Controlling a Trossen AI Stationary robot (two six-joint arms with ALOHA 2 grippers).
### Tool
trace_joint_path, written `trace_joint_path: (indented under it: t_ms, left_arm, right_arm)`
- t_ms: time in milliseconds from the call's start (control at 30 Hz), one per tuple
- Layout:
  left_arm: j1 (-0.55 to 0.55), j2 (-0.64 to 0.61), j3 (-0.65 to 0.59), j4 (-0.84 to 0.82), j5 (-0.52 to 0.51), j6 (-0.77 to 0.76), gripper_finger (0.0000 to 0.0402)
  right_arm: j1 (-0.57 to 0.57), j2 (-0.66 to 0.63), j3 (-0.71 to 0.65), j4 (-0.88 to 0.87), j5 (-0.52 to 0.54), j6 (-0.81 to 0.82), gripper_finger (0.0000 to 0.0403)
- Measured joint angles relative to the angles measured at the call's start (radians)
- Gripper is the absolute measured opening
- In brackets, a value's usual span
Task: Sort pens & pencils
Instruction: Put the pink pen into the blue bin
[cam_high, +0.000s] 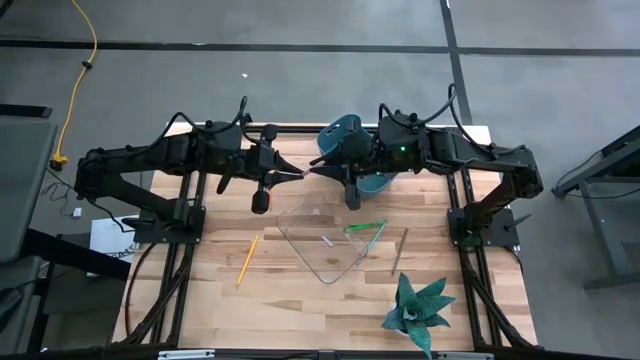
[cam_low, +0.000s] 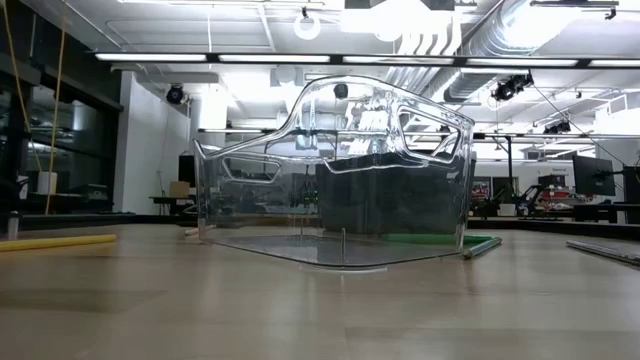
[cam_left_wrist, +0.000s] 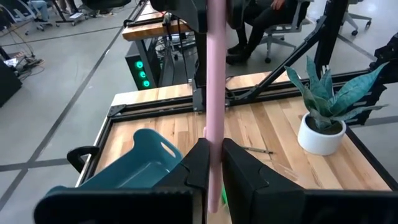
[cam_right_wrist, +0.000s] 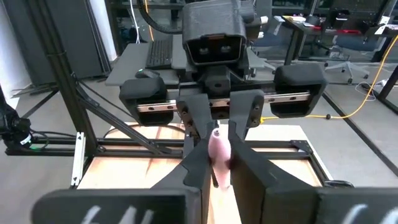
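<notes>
Pink pen (cam_left_wrist: 216, 93) between both jaws, gripped at each end

Bright, even overhead light, ceiling strips glaring through the clear bin (cam_low: 335, 170), soft shadows.

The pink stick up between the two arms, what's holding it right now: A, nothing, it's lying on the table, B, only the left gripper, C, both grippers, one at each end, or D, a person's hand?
C: the pink stick runs from the left gripper, shut on it, to the right gripper, whose fingers flank its other end.
</notes>
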Motion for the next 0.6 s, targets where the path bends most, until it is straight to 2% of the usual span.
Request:
trace_joint_path:
  t_ms: [400,600]
  left_arm:
    - [0.000,0.000,0.001,-0.041,-0.019,0.029,0.0025]
    - [0.000,0.000,0.000,-0.066,-0.041,0.037,0.0067]
  right_arm:
    - [0.000,0.003,-0.002,-0.009,0.004,-0.008,0.0028]
    - [-0.001,0.001,-0.002,-0.001,0.014,-0.007,0.0028]
